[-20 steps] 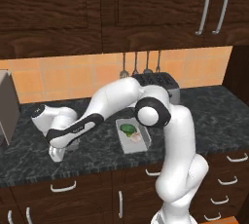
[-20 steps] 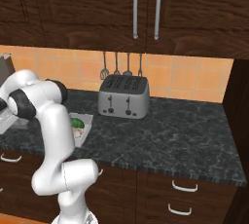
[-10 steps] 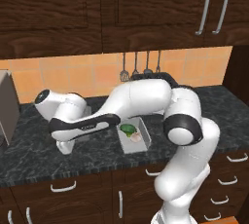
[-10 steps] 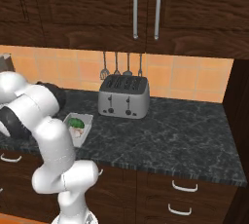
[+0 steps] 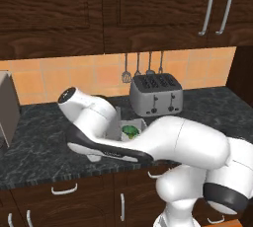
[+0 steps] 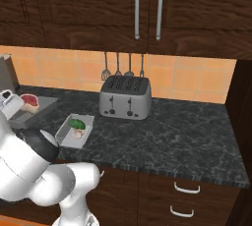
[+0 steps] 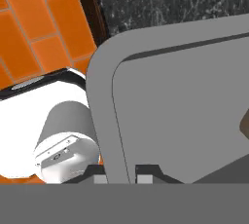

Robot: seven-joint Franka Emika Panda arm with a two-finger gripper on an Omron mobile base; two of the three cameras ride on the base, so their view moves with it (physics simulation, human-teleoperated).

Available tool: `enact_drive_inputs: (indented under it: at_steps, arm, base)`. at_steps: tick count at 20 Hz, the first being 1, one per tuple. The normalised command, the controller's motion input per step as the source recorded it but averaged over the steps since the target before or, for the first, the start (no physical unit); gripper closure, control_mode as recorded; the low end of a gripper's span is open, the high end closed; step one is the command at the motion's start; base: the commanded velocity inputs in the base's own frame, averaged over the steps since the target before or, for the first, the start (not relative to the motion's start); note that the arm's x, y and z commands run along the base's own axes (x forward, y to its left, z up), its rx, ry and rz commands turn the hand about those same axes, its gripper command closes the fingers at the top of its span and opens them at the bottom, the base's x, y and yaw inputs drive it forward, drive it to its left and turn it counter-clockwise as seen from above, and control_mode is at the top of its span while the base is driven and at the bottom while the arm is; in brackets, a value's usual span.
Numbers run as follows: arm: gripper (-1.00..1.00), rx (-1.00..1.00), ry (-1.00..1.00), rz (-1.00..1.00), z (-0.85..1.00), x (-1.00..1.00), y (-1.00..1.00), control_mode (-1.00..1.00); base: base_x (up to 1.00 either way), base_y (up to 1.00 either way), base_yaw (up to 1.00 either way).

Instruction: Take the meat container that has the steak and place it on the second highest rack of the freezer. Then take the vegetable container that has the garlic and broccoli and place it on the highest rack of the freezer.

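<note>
My gripper (image 7: 121, 178) is shut on the rim of the grey meat container (image 7: 185, 106), with a finger tip on each side of the wall. In the right base view the meat container (image 6: 42, 106) hangs tilted at the far left with the red steak (image 6: 29, 101) in it and my hand beside it. The vegetable container (image 6: 75, 131) rests on the counter holding the broccoli (image 6: 76, 123) and the garlic (image 6: 78, 133). The broccoli (image 5: 130, 131) peeks over my arm. A grey appliance stands on the counter at the left; the freezer is out of view.
A steel toaster (image 6: 125, 97) stands at the back of the dark stone counter (image 6: 177, 131), with utensils hanging on the orange backsplash above it. Dark wooden cabinets run overhead. My arm lies low across the counter's front (image 5: 148, 147).
My arm has swung lower and further along the counter's front. The meat container with the steak has come up off the counter at the left. The vegetable container has stayed put.
</note>
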Motion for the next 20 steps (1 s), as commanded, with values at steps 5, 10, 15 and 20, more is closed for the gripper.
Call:
enact_drive_inputs:
  at_steps: [5,10,15,20]
  arm:
    - [1.00,0.00,0.00,0.00,0.62,-0.38,-1.00,-1.00]
    - [1.00,0.00,-0.09,0.00,0.42,-0.36,-1.00,-1.00]
    - [1.00,0.00,-0.11,0.00,0.56,-0.26,-0.89,-1.00]
    - [1.00,0.00,-0.12,0.00,0.47,-0.31,-0.84,-1.00]
  base:
    - [0.00,0.00,0.00]
    - [0.00,0.00,0.00]
    - [0.00,0.00,0.00]
    - [0.00,0.00,0.00]
